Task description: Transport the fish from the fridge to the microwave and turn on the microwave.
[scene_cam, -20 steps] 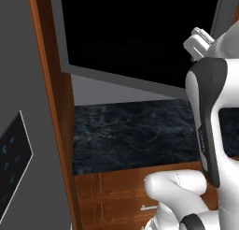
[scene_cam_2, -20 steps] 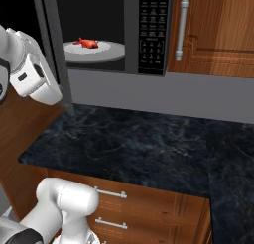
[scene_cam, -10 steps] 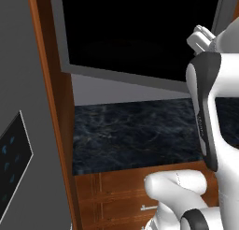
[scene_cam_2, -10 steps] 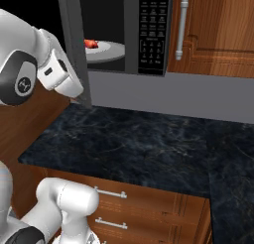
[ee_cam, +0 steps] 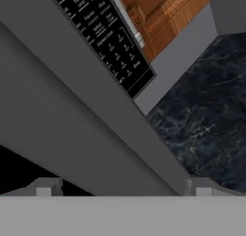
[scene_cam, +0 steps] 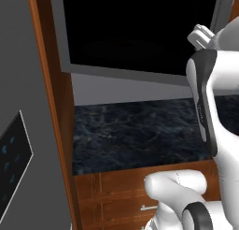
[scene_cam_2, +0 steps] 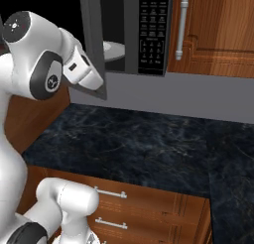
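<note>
Right base view: grey-framed microwave [scene_cam_2: 149, 34] upper centre, dark door [scene_cam_2: 94, 39] part-closed | my end effector [ee_cam: 122, 187] spread, empty, against door | remaining: shut door, press black keypad [scene_cam_2: 153, 39]; fish unseen.

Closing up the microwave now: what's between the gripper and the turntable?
The door, nearly half shut, in the right base view. The gripper is against its outer face; the turntable sits behind it.

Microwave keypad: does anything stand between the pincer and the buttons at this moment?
Yes, the microwave door. It stands half open, and the open pincer is close against its grey outer face. The keypad lies past the door's edge, on the microwave's right side, so the door is in the way.
</note>
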### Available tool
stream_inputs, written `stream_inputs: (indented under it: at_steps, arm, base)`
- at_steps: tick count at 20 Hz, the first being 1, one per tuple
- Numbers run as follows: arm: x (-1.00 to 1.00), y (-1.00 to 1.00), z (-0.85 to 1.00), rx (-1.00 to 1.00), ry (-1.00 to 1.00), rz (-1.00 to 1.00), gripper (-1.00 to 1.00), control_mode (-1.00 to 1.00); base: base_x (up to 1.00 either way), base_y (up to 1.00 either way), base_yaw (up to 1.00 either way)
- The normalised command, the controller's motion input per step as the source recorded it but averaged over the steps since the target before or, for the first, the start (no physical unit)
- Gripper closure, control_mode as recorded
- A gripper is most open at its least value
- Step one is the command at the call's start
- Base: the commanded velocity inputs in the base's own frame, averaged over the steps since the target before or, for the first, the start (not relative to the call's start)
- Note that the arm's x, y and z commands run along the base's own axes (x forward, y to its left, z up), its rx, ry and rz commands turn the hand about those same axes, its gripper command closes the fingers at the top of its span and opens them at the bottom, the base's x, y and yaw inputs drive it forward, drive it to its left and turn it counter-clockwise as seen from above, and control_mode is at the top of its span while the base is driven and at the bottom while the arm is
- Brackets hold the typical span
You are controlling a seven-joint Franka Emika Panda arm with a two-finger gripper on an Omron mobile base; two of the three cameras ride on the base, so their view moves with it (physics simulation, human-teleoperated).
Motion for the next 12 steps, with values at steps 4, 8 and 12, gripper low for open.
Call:
stream_inputs:
  at_steps: [4, 8, 12]
  arm:
    - [0.62, -0.06, 0.0, 0.0, 0.0, 0.0, -1.0, -1.0]
    - [0.59, -0.03, 0.01, 0.0, 0.0, 0.0, -1.0, -1.0]
    - [0.56, -0.02, 0.04, 0.0, 0.01, 0.0, -1.0, -1.0]
  base:
    - [0.0, 0.0, 0.0]
    - [0.0, 0.0, 0.0]
    - [0.0, 0.0, 0.0]
